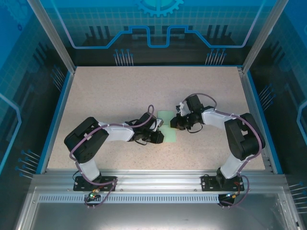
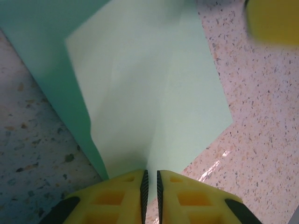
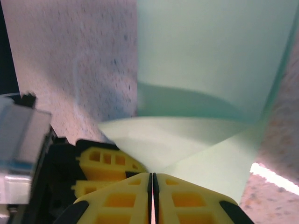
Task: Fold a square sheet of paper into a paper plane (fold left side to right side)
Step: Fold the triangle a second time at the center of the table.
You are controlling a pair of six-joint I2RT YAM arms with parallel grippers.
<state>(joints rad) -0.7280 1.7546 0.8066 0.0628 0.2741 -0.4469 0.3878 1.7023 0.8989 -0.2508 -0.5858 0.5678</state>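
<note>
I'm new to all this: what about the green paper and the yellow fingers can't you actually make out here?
Top view: part of the pale mint-green square paper sheet is covered by the left wrist and right wrist.
Left wrist view: a blurred yellow block is cut off by the top right corner.
Right wrist view: the right arm's yellow fingers hide where the sheet's edge ends.

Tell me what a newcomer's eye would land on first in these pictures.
The pale green sheet of paper at the middle of the speckled table stands out. Both arms bend in to it; in the wrist views the yellow left end effector and right end effector each pinch a lifted part of it.
</note>
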